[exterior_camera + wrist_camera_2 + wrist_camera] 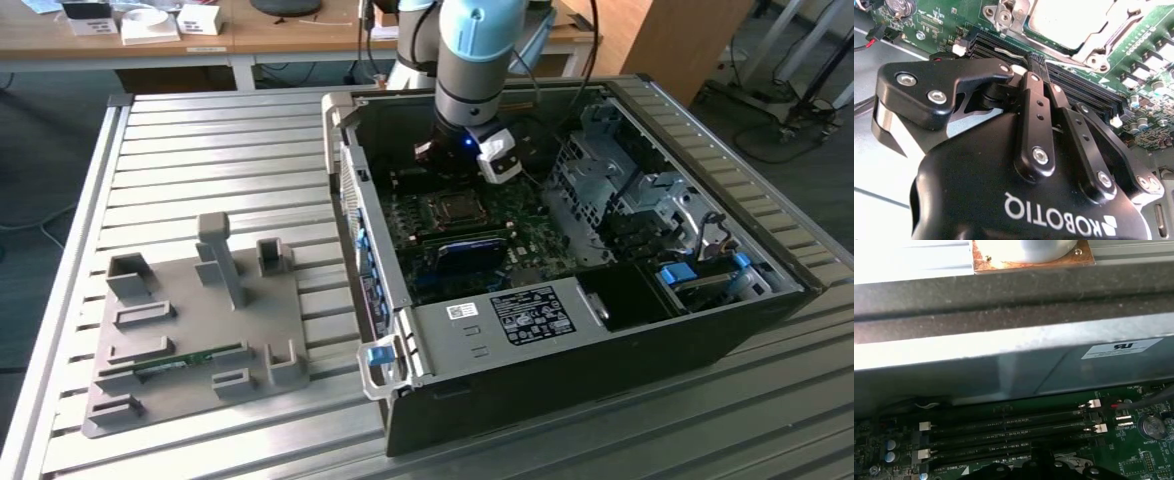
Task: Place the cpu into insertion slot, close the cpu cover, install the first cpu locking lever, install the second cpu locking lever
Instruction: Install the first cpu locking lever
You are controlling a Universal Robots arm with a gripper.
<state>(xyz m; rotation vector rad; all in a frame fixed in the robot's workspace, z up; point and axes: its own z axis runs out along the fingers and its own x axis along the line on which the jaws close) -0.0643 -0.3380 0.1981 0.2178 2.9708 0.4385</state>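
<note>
1. Grey parts tray lies on the slatted tabletop, at the exterior view's left, well apart from the work.
2. Open computer case lies flat, so the board faces up.
3. In the second wrist view, the cpu sits in the insertion slot, the cpu cover framing it.
4. Pincer hangs just beside the socket over the memory slots, fingers pressed together, holding nothing.

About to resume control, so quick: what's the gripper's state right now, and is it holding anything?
Gripper: shut, fingers together with nothing visible between them, poised over the memory slots beside the cpu cover.
</note>
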